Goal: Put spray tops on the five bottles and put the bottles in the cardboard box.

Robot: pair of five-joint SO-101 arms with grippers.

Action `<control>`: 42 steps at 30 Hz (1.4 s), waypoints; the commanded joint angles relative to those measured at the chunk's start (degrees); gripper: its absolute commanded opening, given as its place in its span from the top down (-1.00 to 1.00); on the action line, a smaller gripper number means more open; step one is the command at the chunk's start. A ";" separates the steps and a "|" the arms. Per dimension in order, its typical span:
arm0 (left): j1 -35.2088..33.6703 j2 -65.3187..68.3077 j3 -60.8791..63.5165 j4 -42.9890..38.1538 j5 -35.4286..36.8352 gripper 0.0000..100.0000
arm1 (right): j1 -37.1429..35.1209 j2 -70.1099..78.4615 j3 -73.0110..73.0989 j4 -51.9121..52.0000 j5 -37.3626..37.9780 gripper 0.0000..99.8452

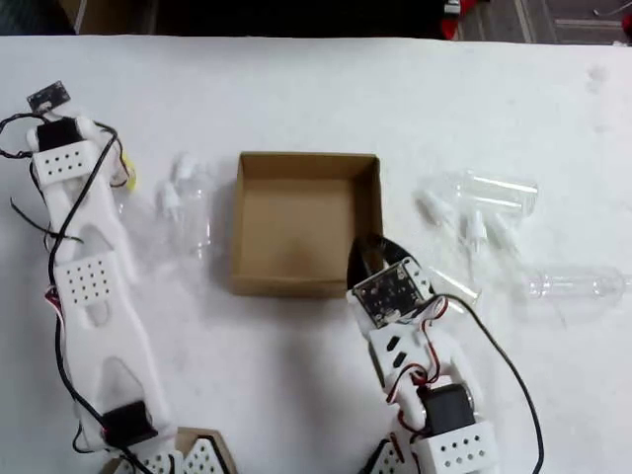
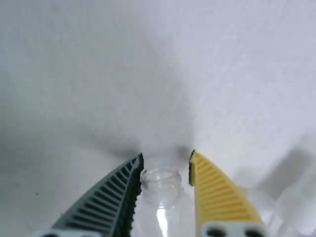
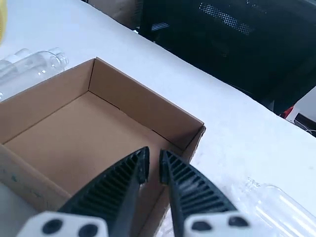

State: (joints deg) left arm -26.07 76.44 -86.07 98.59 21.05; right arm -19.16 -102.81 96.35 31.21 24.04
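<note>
The open cardboard box (image 1: 243,219) stands mid-table with nothing inside. My left gripper (image 2: 166,160), one grey and one yellow finger, is shut on a clear uncapped bottle (image 2: 160,181) whose open mouth points out past the fingertips; it sits at the table's left (image 1: 123,178). My right gripper (image 3: 154,158) is slightly open and holds nothing, hovering over the box's near right corner (image 1: 363,249). Another clear bottle (image 1: 193,217) and white spray tops (image 1: 170,197) lie just left of the box. Right of it lie three bottles (image 1: 494,191) (image 1: 578,286) and several spray tops (image 1: 476,229).
The box's far wall (image 3: 143,106) rises ahead of the right gripper. A bottle (image 3: 276,202) lies close beside the box corner on the right. The table's far edge is bare white. Cables trail along both arms.
</note>
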 commanded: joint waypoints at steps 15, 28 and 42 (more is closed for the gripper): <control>1.19 -5.67 -5.10 3.34 0.97 0.71 | -0.22 -0.13 0.53 0.22 0.62 0.94; 1.80 -5.58 -5.01 3.69 0.97 0.71 | -0.13 -0.13 0.53 0.22 0.62 0.94; 2.86 -7.34 -6.77 3.69 1.67 0.91 | -0.04 -0.13 0.53 0.22 0.70 0.94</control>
State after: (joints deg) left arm -24.66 75.65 -89.58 101.58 21.85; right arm -19.16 -102.81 96.35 31.21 24.04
